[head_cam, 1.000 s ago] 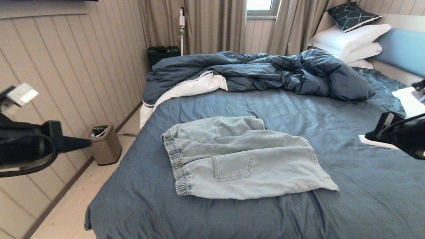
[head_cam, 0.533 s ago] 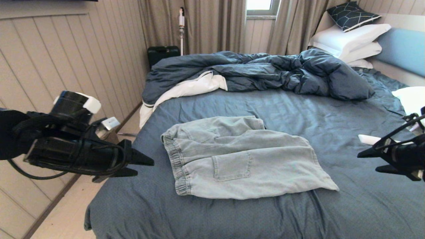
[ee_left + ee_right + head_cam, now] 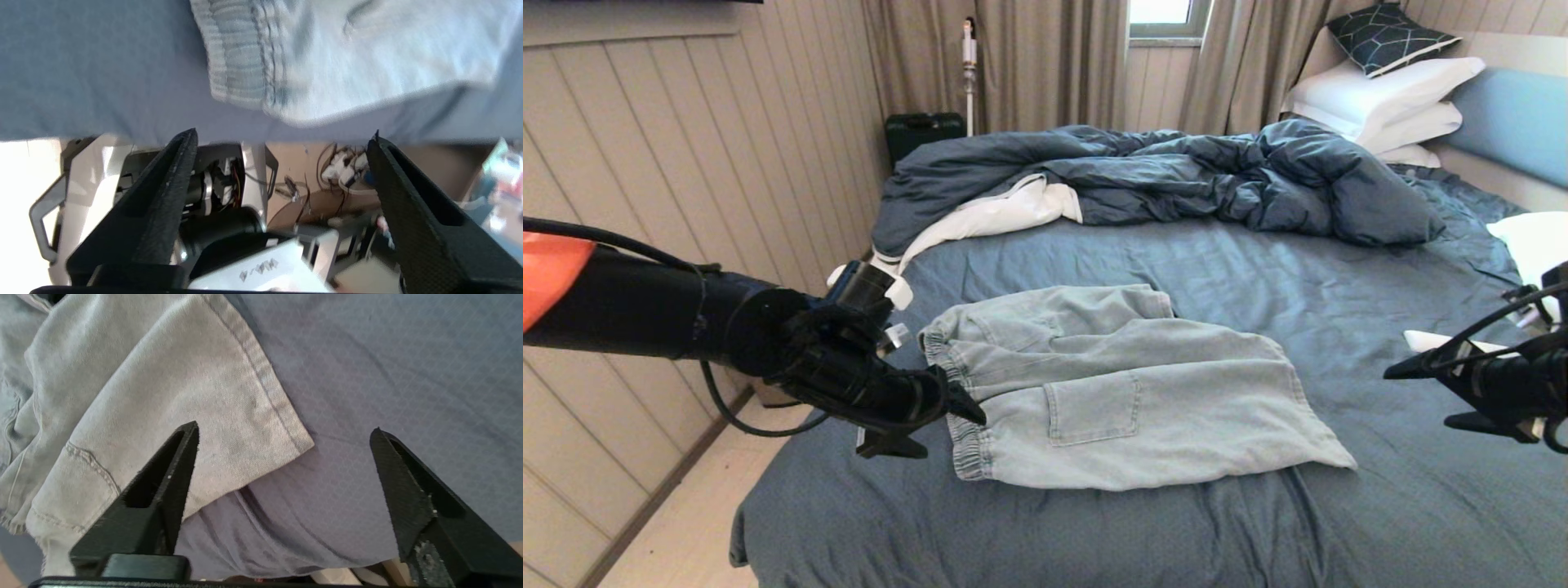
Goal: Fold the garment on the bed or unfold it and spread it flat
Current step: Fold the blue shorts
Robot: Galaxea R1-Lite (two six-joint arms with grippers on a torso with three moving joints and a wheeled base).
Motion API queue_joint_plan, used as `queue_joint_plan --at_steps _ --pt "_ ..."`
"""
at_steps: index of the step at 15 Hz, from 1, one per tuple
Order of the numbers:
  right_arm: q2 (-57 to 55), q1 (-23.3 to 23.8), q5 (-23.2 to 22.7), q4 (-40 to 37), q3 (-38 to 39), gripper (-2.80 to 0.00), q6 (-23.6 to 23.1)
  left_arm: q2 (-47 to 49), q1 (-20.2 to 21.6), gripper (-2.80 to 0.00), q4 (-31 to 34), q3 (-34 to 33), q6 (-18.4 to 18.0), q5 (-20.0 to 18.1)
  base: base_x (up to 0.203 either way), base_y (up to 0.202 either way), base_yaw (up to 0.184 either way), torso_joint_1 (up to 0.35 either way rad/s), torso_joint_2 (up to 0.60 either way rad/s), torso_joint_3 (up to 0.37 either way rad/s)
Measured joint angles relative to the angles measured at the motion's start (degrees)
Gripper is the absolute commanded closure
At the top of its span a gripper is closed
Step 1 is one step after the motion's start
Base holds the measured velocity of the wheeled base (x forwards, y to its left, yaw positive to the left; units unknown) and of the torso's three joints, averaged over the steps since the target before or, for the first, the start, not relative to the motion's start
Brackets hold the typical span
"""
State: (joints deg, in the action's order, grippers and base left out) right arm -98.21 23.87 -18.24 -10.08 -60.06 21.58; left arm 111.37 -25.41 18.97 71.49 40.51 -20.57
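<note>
Left gripper [image 3: 947, 429] has reached the flat, pale garment's [image 3: 1111, 392] waistband.

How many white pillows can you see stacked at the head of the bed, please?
3 in the stack: the top pillow under the dark patterned cushion, a second pillow below it, and a third pillow barely showing beneath. More may be hidden.
</note>
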Motion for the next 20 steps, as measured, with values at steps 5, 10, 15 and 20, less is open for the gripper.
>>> queue_joint_plan --at_steps 5,10,15,20 --pt "-1.24 1.81 -1.46 2.72 0.96 -2.8 0.17 10.26 -0.81 -2.8 2.66 9.61 2.89 10.13 0.0 0.0 0.0 0.0 0.0 0.0" --pt "-2.7 2.72 -2.35 3.28 1.38 -2.8 0.13 16.43 -2.53 -2.8 3.58 15.44 2.77 13.14 0.0 0.0 0.0 0.0 0.0 0.0" --pt "-3.52 2.83 -2.38 3.28 1.35 -2.8 0.13 19.5 -4.66 0.0 3.33 16.27 2.6 15.24 0.0 0.0 0.0 0.0 0.0 0.0" --pt "-4.08 3.14 -2.38 3.36 1.45 -2.8 0.11 19.42 -4.96 0.0 3.55 15.92 3.02 15.24 0.0 0.0 0.0 0.0 0.0 0.0"
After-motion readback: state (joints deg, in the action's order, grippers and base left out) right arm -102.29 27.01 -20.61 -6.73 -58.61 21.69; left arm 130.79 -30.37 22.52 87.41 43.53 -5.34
